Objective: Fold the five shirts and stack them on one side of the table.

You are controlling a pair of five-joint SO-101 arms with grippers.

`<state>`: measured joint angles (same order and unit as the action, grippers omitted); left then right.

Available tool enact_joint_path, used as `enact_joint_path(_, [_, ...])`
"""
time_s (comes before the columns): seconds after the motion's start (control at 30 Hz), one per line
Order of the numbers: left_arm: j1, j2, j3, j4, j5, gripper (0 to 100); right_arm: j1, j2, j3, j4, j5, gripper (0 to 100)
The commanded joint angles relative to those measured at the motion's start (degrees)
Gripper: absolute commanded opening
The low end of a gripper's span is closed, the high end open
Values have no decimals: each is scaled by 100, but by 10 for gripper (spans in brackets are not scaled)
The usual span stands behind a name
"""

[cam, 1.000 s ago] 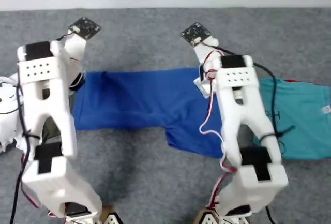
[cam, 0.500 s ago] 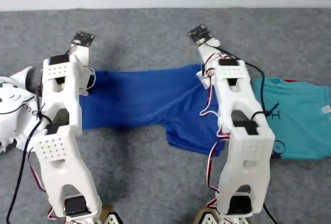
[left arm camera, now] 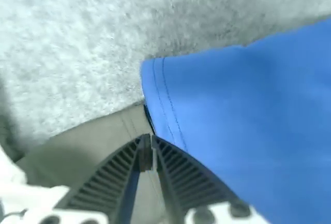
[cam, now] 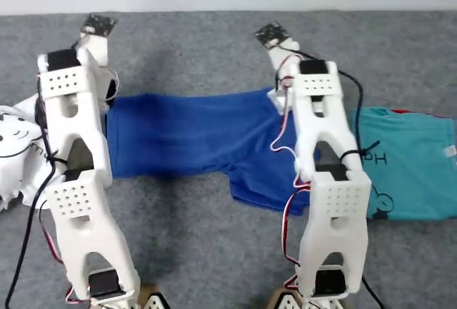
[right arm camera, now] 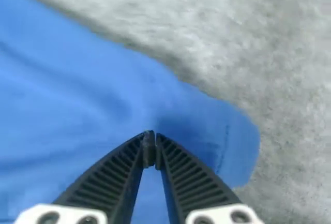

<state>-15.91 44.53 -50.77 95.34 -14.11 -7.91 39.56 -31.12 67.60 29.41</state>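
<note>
Blue shirt [cam: 193, 138] stretched across my surface [cam: 214, 45].
Left pincer [left arm camera: 146, 151] and right pincer [right arm camera: 149, 149] each clenched its fabric; teal shirt [cam: 414, 166] lay at three o'clock.

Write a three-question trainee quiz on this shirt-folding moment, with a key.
1. True or false: the right tool is shut on the blue shirt.
2. Which shirt lies next to the blue shirt on the right arm's side of the table? A. yellow shirt B. teal shirt C. orange shirt
3. Fill in: the left tool pinches the blue shirt at its stitched ____.

Key: 1 true; 2 B; 3 edge.
</note>
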Motion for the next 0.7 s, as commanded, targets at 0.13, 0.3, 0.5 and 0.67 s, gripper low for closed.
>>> enact_joint_path(0.13, [290, -580, -875, 519, 149, 6, -295, -1200, -343, 848, -53, 10])
enact_joint_path(0.3, [791, -738, -48, 527, 141, 6, -154, -1657, -343, 1684, -53, 11])
enact_joint_path(0.5, [1670, -1301, 1552, 501, 105, 6, 426, -2440, -343, 2747, -53, 14])
enact_joint_path(0.67, [2549, -1653, 1763, 510, 105, 8, 1323, -3108, -343, 3327, -53, 14])
